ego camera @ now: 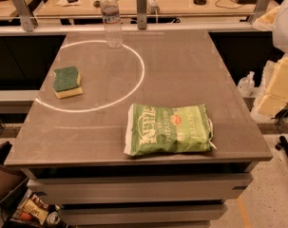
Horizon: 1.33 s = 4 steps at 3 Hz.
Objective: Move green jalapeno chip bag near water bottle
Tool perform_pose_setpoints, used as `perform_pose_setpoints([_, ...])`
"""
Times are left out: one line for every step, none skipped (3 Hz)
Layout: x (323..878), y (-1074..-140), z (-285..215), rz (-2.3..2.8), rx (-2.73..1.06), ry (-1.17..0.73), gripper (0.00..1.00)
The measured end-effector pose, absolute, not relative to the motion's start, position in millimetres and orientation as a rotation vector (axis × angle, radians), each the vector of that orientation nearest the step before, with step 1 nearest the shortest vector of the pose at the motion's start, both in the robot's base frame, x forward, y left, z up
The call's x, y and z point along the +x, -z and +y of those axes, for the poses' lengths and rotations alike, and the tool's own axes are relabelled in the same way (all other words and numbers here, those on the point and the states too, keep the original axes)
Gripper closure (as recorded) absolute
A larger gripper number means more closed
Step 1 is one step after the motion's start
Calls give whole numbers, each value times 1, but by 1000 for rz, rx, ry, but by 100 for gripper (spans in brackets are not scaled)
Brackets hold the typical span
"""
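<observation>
Well, the green jalapeno chip bag [170, 135] lies flat at the lower centre of the table [181, 70], its long axis running left to right along the near edge. The water bottle [111, 19] stands upright at upper left, well apart from it. The gripper [276, 87] looks to be the pale blocky shape at the right edge, so the bag lies down-left of it. Whether it is apart or together I cannot tell.

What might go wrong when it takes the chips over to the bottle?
The end effector is partly in view at the right edge.
1. The chip bag lies close to the front edge of the table; a fumbled grasp might nudge it off.
2. The bottle stands tall and narrow near the far edge; setting the bag down too close might tip it.
</observation>
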<state>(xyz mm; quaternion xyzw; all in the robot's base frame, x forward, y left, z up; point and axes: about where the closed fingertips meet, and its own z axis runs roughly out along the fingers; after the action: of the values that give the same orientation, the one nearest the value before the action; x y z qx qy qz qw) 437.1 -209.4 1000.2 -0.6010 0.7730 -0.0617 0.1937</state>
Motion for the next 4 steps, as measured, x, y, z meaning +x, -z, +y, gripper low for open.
perform_pose_setpoints([437,-1000,-209,2168,-1685,173,0])
perform_pose_setpoints([441,-993,-199,2153,-1712,146,0])
perform_pose_setpoints([450,-958,-169,2127,-1746,35,0])
perform_pose_setpoints([454,-916,-133,2108,-1752,-74,0])
